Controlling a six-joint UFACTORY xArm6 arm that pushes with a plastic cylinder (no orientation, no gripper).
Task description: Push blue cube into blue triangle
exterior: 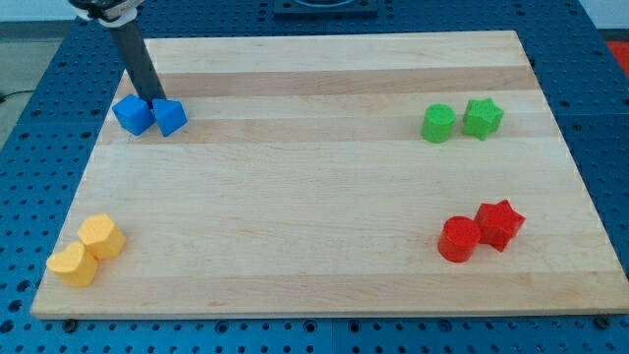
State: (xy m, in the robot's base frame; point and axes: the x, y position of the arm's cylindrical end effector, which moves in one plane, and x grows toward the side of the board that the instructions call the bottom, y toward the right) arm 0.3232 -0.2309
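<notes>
The blue cube (133, 115) sits near the board's top left corner. The blue triangle (170, 117) stands right beside it on its right, touching or nearly touching. My rod comes down from the view's top left, and my tip (154, 101) rests just behind the two blue blocks, above the seam between them.
Two yellow blocks (86, 252) lie at the bottom left corner. A green cylinder (438, 124) and a green star (483, 118) sit at the top right. A red cylinder (459, 239) and a red star (499, 224) sit at the bottom right. The wooden board (324, 197) lies on a blue perforated table.
</notes>
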